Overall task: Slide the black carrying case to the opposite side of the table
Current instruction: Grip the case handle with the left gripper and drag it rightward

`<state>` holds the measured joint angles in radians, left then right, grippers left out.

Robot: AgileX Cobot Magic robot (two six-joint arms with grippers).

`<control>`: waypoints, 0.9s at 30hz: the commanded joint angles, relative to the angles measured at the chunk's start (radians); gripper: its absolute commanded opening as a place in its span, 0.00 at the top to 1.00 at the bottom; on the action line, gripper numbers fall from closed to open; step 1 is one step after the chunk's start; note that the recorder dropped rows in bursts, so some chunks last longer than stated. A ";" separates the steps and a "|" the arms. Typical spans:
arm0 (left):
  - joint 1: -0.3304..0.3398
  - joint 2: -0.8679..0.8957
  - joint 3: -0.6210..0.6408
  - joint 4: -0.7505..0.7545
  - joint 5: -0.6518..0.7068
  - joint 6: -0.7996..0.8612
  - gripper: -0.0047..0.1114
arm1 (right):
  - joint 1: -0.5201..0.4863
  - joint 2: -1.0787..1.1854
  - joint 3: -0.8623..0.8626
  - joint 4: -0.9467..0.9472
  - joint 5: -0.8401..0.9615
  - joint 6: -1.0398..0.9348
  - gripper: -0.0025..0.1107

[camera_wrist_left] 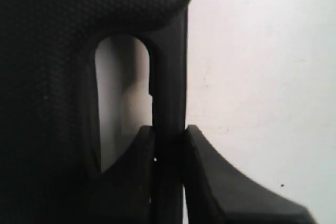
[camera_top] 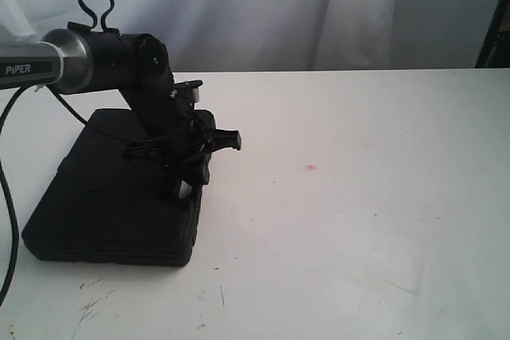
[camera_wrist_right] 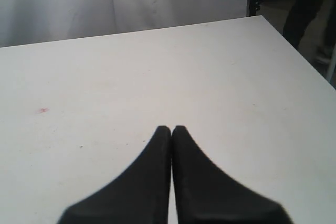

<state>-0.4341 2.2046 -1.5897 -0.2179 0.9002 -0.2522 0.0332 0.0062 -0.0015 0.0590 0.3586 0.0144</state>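
The black case (camera_top: 111, 197) lies flat on the left part of the white table (camera_top: 358, 197), its handle side facing the middle. My left gripper (camera_top: 187, 189) reaches down to that side. In the left wrist view the case's textured lid (camera_wrist_left: 47, 51) and slot cutout (camera_wrist_left: 123, 103) show, and the left gripper (camera_wrist_left: 169, 129) is shut on the handle bar (camera_wrist_left: 170, 77), one finger (camera_wrist_left: 134, 177) inside the slot and the other outside. My right gripper (camera_wrist_right: 171, 128) is shut on nothing above bare table (camera_wrist_right: 157, 66); it is out of the exterior view.
A small red speck (camera_top: 311, 168) marks the table's middle, the same red speck (camera_wrist_right: 43, 110) in the right wrist view. Dark scuffs (camera_top: 92, 308) lie near the front left. A white curtain (camera_top: 239, 5) hangs behind the table. A black cable (camera_top: 8, 220) hangs at far left.
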 commanded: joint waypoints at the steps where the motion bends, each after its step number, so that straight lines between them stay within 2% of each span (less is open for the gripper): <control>1: -0.053 -0.001 -0.007 -0.083 -0.065 -0.007 0.96 | -0.003 -0.006 0.001 0.008 -0.011 -0.001 0.98; 6: -0.099 -0.001 -0.007 -0.100 -0.149 -0.089 0.96 | -0.003 -0.006 0.001 0.008 -0.011 -0.001 0.98; 15: -0.158 0.001 -0.009 -0.199 -0.279 -0.097 0.96 | -0.003 -0.006 0.001 0.008 -0.011 -0.001 0.98; 20: -0.163 0.032 -0.021 -0.297 -0.285 -0.065 0.96 | -0.003 -0.006 0.001 0.008 -0.011 -0.001 0.98; 27: -0.211 0.091 -0.131 -0.304 -0.250 -0.057 0.96 | -0.003 -0.006 0.001 0.008 -0.011 -0.001 0.98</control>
<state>-0.6175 2.2929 -1.6795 -0.4715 0.6666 -0.3105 0.0332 0.0062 -0.0015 0.0590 0.3586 0.0144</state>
